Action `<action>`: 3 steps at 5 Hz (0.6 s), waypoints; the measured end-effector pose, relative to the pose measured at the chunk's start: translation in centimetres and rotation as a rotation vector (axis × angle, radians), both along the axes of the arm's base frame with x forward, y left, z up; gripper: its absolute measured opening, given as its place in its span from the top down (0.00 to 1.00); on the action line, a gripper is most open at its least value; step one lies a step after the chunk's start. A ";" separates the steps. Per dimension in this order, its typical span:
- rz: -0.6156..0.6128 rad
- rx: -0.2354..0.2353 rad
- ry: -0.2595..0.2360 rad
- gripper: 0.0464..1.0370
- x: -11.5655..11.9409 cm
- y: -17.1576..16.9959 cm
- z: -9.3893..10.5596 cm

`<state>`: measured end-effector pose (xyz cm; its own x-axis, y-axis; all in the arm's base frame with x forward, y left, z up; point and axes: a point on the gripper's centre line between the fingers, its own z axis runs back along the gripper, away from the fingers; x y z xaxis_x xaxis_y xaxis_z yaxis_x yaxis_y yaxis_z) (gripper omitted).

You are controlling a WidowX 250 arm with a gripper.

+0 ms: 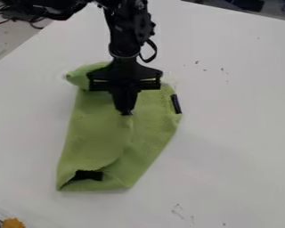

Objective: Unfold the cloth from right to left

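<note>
Okay, grasp step: your gripper [126, 113] is closed, apparently pinching the green cloth [97, 133] mid-surface; next, lift slightly and draw it gently leftward.

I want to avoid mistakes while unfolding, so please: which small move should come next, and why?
Probably a slight lift, to check the hold: the tool reaches a small ridge in the cloth, and a fold line runs below it, so layers may overlap.

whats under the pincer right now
A green cloth, partly folded over near its bottom edge, lies under the pincer. The patch directly behind the pincer is covered, so any crease there cannot be seen.
</note>
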<state>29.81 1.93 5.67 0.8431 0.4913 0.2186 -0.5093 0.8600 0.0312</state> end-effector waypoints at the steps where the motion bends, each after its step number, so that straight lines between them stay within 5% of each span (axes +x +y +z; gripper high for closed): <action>1: 0.039 0.021 -0.016 0.95 -1.5 2.1 1.3; 3: 0.131 0.074 -0.024 0.95 -5.9 10.0 2.6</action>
<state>23.91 11.89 8.25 0.7669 0.5783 0.2783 -0.6182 0.7821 0.0786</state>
